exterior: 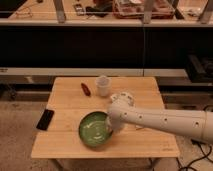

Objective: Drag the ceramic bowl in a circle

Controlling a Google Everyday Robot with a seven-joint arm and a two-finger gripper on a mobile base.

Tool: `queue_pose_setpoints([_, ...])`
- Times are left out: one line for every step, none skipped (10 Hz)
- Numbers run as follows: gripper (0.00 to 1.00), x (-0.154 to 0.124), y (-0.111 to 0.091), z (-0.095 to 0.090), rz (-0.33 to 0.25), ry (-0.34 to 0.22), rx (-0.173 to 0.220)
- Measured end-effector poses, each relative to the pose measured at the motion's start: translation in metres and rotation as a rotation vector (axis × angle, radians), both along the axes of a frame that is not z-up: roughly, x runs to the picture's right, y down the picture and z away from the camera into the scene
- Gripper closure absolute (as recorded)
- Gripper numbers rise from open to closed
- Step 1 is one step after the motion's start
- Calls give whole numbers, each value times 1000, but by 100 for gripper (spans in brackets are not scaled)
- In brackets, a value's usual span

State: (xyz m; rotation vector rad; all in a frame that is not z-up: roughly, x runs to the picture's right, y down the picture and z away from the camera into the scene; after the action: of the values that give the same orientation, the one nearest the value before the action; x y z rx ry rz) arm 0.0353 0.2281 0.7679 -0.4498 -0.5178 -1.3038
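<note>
- The ceramic bowl (92,130), green with a paler inside, sits upright on the wooden counter (65,100). It is close to the front edge and a little left of the middle.
- The white arm (160,121) reaches in from the right side, crossing above the front-right part of the counter.
- The gripper (109,129) is at the arm's end, down at the bowl's right rim. Most of it is hidden under the wrist, so I cannot tell how wide it stands, but it grips the rim.
- A translucent white cup (103,85) stands upright near the back edge, about the middle, well apart from the bowl.
- A small red object (86,89) lies just left of the cup.
- A black phone (45,119) lies flat at the left edge.
- A white item (121,96) lies right of the cup, just behind the arm.
</note>
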Motion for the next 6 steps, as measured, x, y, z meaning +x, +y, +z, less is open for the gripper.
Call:
queue_pose_setpoints([100,-5,11,-15,-45,-13,-7])
queue_pose_setpoints([100,-12,19,-21,-76,-29,-10])
queue_pose_setpoints([100,-31,30,-25,-118,-58,-13])
queue_pose_setpoints([100,-46,36,-22,-141,-79,-16])
queue_pose_setpoints([100,-64,40,-15,-157,-101,-15])
queue_pose_setpoints([100,-85,41,-6,-168,-122,-13])
